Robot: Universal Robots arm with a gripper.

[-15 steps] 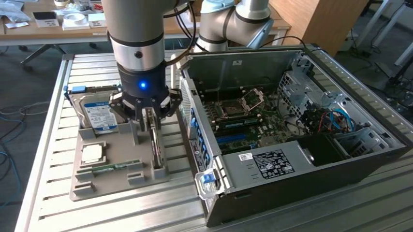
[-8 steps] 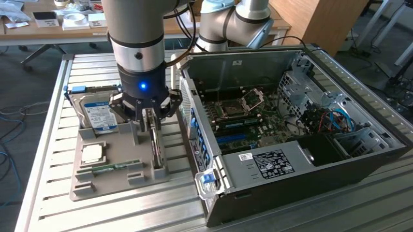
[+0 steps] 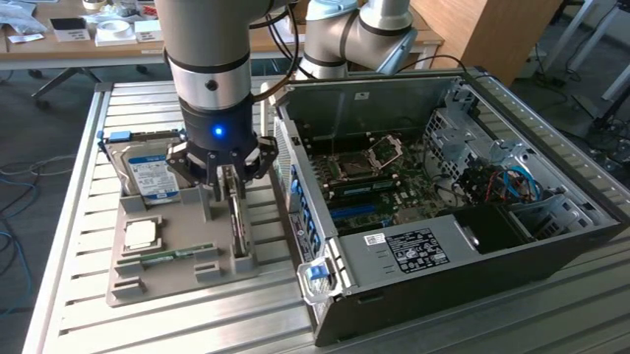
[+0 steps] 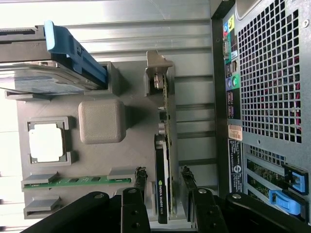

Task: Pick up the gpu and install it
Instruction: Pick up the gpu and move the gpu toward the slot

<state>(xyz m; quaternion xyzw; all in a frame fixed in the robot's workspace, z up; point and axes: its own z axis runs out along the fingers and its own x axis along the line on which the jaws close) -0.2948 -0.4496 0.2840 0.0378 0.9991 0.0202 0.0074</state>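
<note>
The gpu (image 4: 163, 160) stands on edge in a slot of the grey holder tray (image 4: 99, 155). Its silvery bracket (image 4: 156, 73) is at one end and its black cooler at the other. My gripper (image 4: 164, 172) hangs just above it, open, with one finger on each side of the card and not touching it. In the exterior view the gripper (image 3: 226, 193) is over the tray's right side, above the gpu (image 3: 239, 232). The open computer case (image 3: 551, 122) lies beside the tray, with its motherboard (image 3: 379, 181) exposed.
On the tray (image 3: 172, 284) sit a hard drive (image 3: 147, 173) with a blue clip, a CPU (image 3: 141, 234) and a RAM stick (image 3: 170, 257). The case's rear wall (image 4: 265, 73) stands close beside the gpu. Everything rests on a slatted metal table (image 3: 512, 324).
</note>
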